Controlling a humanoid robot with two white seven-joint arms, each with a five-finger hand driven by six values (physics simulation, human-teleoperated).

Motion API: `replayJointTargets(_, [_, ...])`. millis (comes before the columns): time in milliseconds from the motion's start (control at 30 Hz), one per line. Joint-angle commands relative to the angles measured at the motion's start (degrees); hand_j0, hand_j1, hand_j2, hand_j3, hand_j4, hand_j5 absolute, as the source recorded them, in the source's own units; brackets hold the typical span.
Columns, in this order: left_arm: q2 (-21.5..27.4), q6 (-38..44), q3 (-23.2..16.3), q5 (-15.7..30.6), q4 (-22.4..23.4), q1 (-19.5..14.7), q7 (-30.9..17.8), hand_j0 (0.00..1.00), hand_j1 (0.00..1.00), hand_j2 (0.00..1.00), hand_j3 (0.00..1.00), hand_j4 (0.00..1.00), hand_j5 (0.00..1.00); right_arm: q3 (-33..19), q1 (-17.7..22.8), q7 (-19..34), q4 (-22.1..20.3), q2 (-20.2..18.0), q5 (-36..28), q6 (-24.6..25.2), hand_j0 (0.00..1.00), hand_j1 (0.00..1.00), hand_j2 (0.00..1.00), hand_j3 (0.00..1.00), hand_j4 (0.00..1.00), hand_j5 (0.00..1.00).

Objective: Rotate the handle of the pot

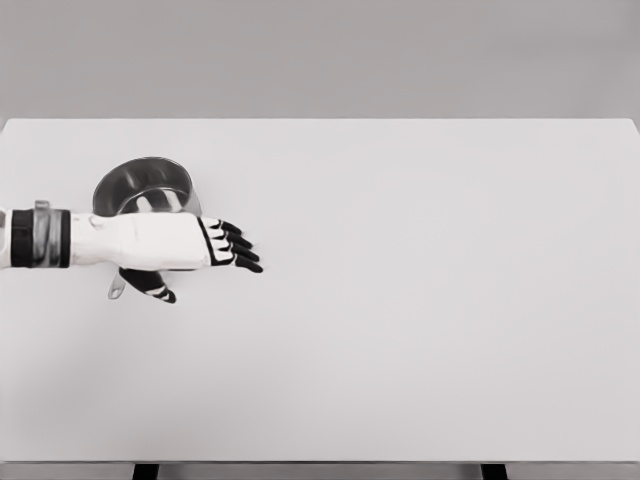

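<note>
The four black-tipped fingers (240, 246) of the left hand (190, 245) are seen extended toward the right, slightly fanned and relaxed, with nothing enclosed between them. The thumb (150, 284) is angled downward, below the palm, apart from the other fingers. No grasp is made; the hand is held loose and released.

Behind the hand, on its far side, the pot (145, 188) is seen: a shiny, metallic round vessel standing on the left part of the table (420, 300). Its front wall is partly covered by the white back of the hand and the wrist. The fingertips are pointed away from the pot, past its right edge, and are not laid on it.

A small grey piece, taken to be the pot handle (117, 288), is visible just beside the thumb, to its left, below the forearm. Whether the thumb is touching it cannot be told.

The white forearm, with a dark band at the wrist, is brought in from the left edge.
</note>
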Motion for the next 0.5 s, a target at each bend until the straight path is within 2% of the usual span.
replayJointTargets(0, [1.3, -0.1, -0.5, -1.1, 0.1, 0.0, 0.0, 1.00, 1.00, 1.00, 1.00, 1.00, 1.00, 0.0, 0.0, 0.0, 0.0, 0.0, 0.0, 0.0, 1.00, 1.00, 1.00, 1.00, 1.00, 1.00])
replayJointTargets(267, [4.4, -0.1, -0.4, -1.3, 0.6, 0.0, 0.0, 1.00, 1.00, 1.00, 1.00, 1.00, 1.00, 0.0, 0.0, 0.0, 0.0, 0.0, 0.0, 0.0, 1.00, 1.00, 1.00, 1.00, 1.00, 1.00])
replayJointTargets(333, [5.0, -0.1, -0.2, -2.6, 0.8, 0.0, 0.0, 1.00, 1.00, 1.00, 1.00, 1.00, 1.00, 0.0, 0.0, 0.0, 0.1, 0.0, 0.0, 0.0, 1.00, 1.00, 1.00, 1.00, 1.00, 1.00])
replayJointTargets(467, [5.1, -0.1, 0.0, -5.1, 4.1, 0.0, 0.0, 1.00, 1.00, 1.00, 1.00, 1.00, 1.00, 0.0, 0.0, 0.0, 0.1, 0.0, 0.0, 0.0, 1.00, 1.00, 1.00, 1.00, 1.00, 1.00])
